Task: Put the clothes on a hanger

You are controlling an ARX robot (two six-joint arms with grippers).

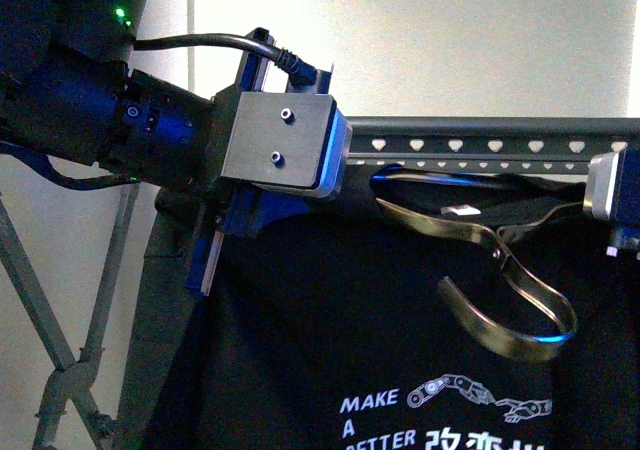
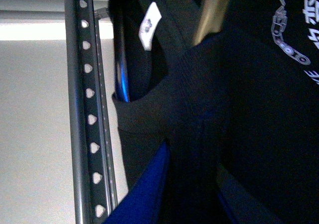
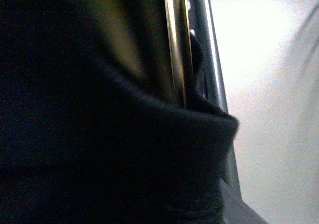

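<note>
The clothes [image 1: 330, 350], a black T-shirt with white "MAKE" lettering and a robot-arm graphic, hang spread just below the rack [image 1: 480, 145], a dark grey rail with heart-shaped holes. The brass-coloured hanger [image 1: 500, 270] lies tilted across the collar, below the rail. My left gripper [image 1: 225, 245] is shut on the shirt's left shoulder. My right gripper [image 1: 615, 210] is shut on the right shoulder, at the picture's edge. In the left wrist view the blue finger [image 2: 144, 189] pinches black cloth [image 2: 259, 134] beside the rail [image 2: 87, 114]. In the right wrist view black cloth [image 3: 89, 149] fills the jaws beside the brass strip [image 3: 177, 45].
The rail's crossed grey legs [image 1: 60, 360] stand at the lower left. A pale wall lies behind. A white neck label [image 2: 149, 27] shows inside the collar. The left arm's cable [image 1: 220, 42] loops above the wrist.
</note>
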